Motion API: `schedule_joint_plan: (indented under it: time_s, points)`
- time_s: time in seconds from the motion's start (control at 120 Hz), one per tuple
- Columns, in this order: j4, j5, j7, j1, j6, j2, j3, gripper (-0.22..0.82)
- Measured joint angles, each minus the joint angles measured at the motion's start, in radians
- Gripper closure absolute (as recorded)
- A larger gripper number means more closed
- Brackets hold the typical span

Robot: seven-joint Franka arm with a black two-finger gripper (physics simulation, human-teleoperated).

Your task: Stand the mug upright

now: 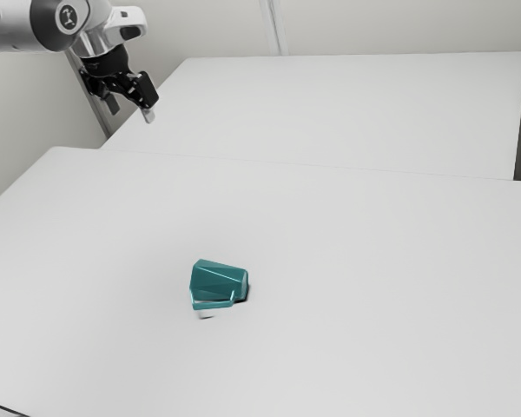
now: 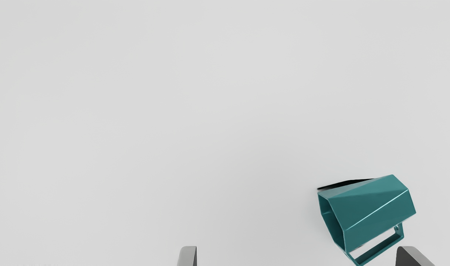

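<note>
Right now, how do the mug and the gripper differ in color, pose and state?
The mug is teal, while the gripper is black with light gray fingertips. The mug lies tipped on its side on the table; the gripper hangs in the air, fingertips downward. The mug is still to be set upright; the gripper is open and empty. Both have angular shapes.

The teal faceted mug with a squared handle (image 2: pixel 374 212) looks smooth and hard, with a soft gloss along its creases; whether ceramic or plastic, I cannot tell. The broad white surface (image 1: pixel 347 261) looks smooth and matt. My claw (image 1: pixel 130 107) looks like dark plastic or metal, its 2 grey fingertips (image 2: pixel 187 257) smooth and dull. The rounded light-grey arm (image 1: pixel 10 31) has a satin, plastic-like shell.
</note>
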Motion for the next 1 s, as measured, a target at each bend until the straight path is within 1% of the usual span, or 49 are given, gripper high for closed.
schedule_joint_plan:
  time_s: [0.3,0.467,0.592,0.7,1.0]
  points:
    - [-0.017,-0.007,-0.002,-0.005,0.002,-0.005,0.001,0.02]
    - [-0.104,-0.039,-0.003,-0.012,0.041,-0.044,0.014,0.02]
    - [-0.216,-0.090,-0.012,-0.022,0.086,-0.091,0.033,0.02]
    - [-0.300,-0.150,-0.031,0.003,0.117,-0.133,0.036,0.02]
    - [-0.604,-0.346,-0.077,0.029,0.229,-0.300,0.037,0.02]
